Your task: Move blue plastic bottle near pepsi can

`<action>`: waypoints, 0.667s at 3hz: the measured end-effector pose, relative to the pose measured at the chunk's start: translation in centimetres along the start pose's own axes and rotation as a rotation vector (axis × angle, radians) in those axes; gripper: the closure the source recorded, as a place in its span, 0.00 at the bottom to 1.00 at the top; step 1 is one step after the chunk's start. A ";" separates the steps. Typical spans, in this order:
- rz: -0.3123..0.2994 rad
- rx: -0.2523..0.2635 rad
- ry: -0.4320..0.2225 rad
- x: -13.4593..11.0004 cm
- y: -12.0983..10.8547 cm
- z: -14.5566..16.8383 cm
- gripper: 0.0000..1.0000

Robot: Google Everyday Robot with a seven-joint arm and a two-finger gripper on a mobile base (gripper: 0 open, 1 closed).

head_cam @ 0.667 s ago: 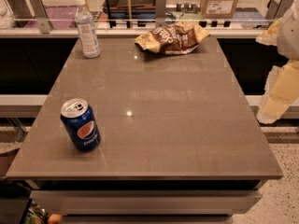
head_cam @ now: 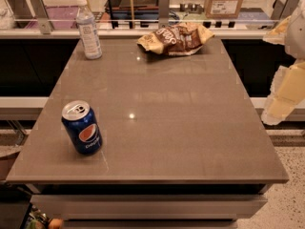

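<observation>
Standing upright at the far left corner of the grey table [head_cam: 167, 128]: blue plastic bottle [head_cam: 88, 30], white cap on. Well apart, near the front left edge: pepsi can [head_cam: 82, 128], upright, logo toward the camera. Crumpled snack bag [head_cam: 175, 38] at the far edge. Off the table's right side, touching none of these 3 items: cream gripper [head_cam: 284, 94]; fully open.

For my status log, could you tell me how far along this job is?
Nothing done yet: the blue plastic bottle stands at the far left corner of the table, the pepsi can front left. The gripper hangs beyond its right edge, touching neither. Grasping and carrying remain.
</observation>
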State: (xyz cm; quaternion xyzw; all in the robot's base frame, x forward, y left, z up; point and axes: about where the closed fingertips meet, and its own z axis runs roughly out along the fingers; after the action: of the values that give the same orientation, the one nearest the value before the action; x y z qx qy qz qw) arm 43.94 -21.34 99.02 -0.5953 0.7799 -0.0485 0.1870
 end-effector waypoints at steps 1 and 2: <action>0.060 0.043 -0.063 0.0 -0.7 -0.1 0.00; 0.161 0.097 -0.180 0.1 -2.0 0.0 0.00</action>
State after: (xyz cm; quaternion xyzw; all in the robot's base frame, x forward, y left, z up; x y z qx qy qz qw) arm 45.74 -21.99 99.60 -0.5232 0.8019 -0.0171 0.2881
